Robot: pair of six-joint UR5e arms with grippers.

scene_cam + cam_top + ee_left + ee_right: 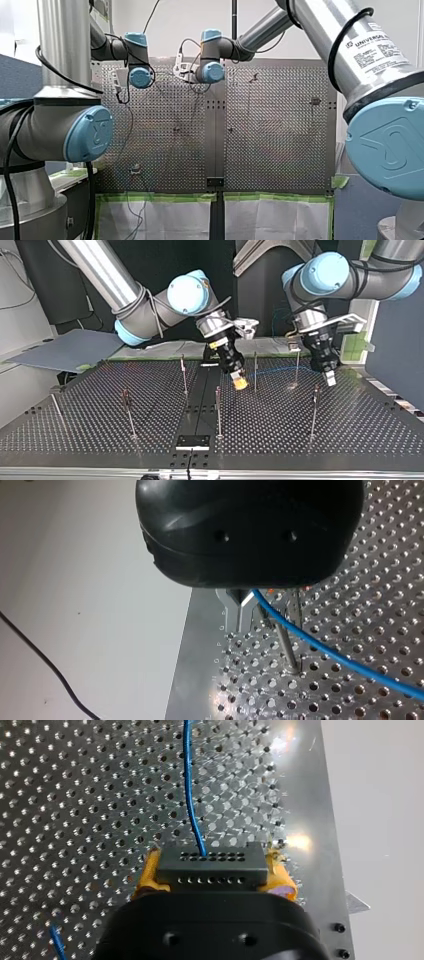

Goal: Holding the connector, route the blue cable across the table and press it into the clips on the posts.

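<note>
In the top view, thin posts [218, 410] stand nearest on the perforated table [350, 430]; behind them my right gripper [240, 383] tilts downward, its yellow pads [145, 875] pinching the black connector [212, 865]; the blue cable [188, 790] runs onward to my left gripper [329, 380], which points straight down, its grip impossible to tell.
</note>
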